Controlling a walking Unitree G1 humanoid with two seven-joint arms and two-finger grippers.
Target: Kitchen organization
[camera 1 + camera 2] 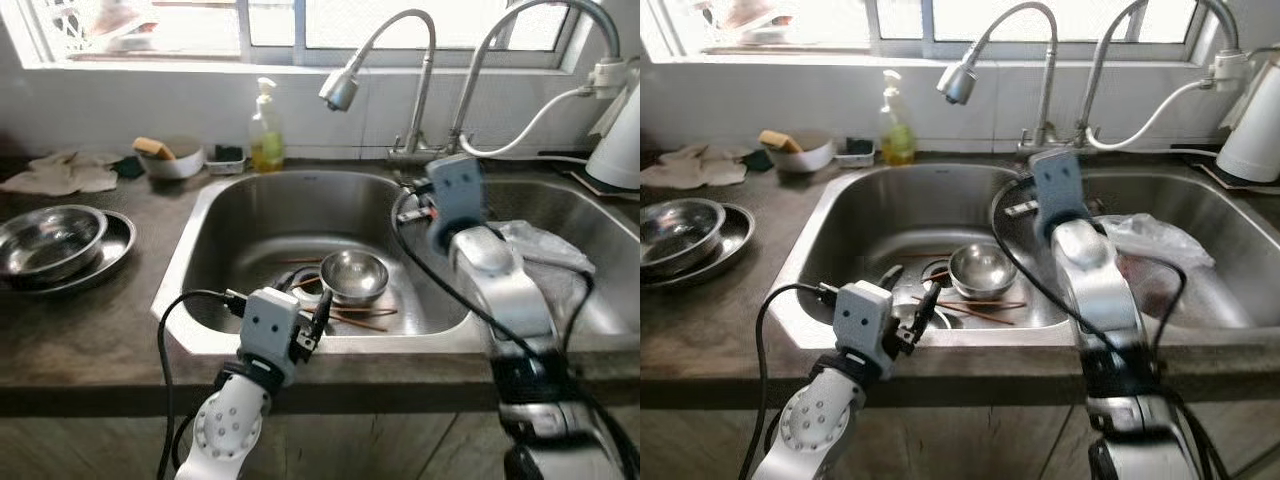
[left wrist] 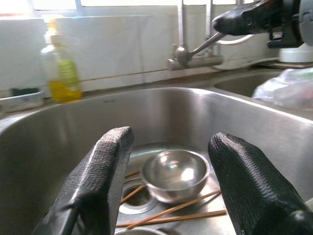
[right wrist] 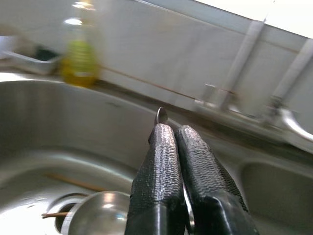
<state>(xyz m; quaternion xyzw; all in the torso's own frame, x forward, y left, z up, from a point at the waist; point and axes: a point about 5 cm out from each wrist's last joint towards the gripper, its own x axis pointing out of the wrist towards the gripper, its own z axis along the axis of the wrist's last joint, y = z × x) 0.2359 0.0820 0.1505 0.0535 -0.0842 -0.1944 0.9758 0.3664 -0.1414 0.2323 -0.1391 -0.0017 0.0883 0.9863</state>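
**A:** What is in the sink?

**B:** A small steel bowl (image 1: pixel 353 275) sits upright on the floor of the left basin (image 1: pixel 250 215), right beside the drain, nearer the basin's front edge than its back wall. Several wooden chopsticks (image 1: pixel 355 316) lie flat under and in front of it, probably left there for washing.

**A:** Where are the robot's grippers?

**B:** The left gripper (image 2: pixel 168 183) hovers at the basin's front edge, its two black fingers spread wide with nothing between them. The wrist camera frames the bowl in the gap, so it looks lined up for a reach.

**A:** And the other one?

**B:** The right gripper (image 3: pixel 175 147) is raised above the divider between the two basins. Its fingers are pressed together on a thin metal utensil (image 3: pixel 161 116); a small rounded tip pokes out beyond them. It may be a spoon, but I cannot tell for sure. It seems lifted clear so it can go elsewhere.

**A:** What surrounds the sink?

**B:** Two curved taps (image 1: pixel 395 55) rise from the back edge. A soap bottle (image 1: pixel 266 130) and a sponge dish (image 1: pixel 172 157) stand at the back left corner. On the counter's left edge, a steel bowl rests in a steel plate (image 1: pixel 110 255). A plastic bag (image 1: pixel 545 250) lies in the right basin.
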